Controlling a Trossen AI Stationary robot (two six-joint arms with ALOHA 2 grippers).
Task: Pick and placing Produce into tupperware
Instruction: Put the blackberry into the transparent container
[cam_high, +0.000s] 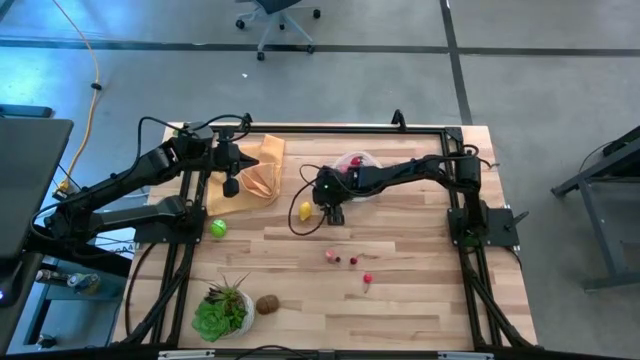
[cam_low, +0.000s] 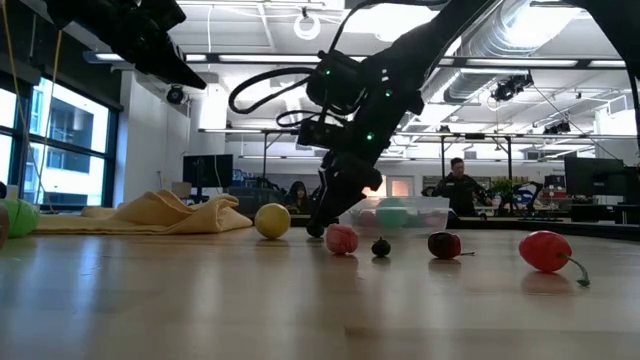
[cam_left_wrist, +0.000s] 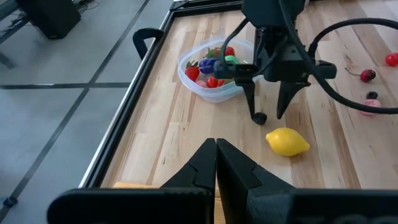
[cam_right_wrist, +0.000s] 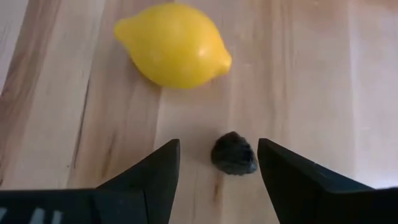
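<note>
My right gripper (cam_right_wrist: 217, 165) is open and low over the table, pointing down. Its fingers stand on either side of a small dark berry (cam_right_wrist: 234, 154) that lies on the wood, beside the yellow lemon (cam_right_wrist: 174, 43). The clear tupperware (cam_high: 357, 163) sits just beyond on the far side and holds red, purple and green produce (cam_left_wrist: 212, 65). My left gripper (cam_left_wrist: 216, 149) is shut and hovers above the tan-orange cloth (cam_high: 258, 170). A pink piece (cam_high: 331, 256), a dark one (cam_high: 353, 260), a red one (cam_high: 368, 280), a green ball (cam_high: 218, 228) and a brown piece (cam_high: 267, 304) lie loose.
A leafy plant in a white pot (cam_high: 222, 312) stands near the table's near left corner. A black frame rail (cam_high: 330, 130) runs round the table's edge. Bare wood lies between the lemon and the near edge, right of the plant.
</note>
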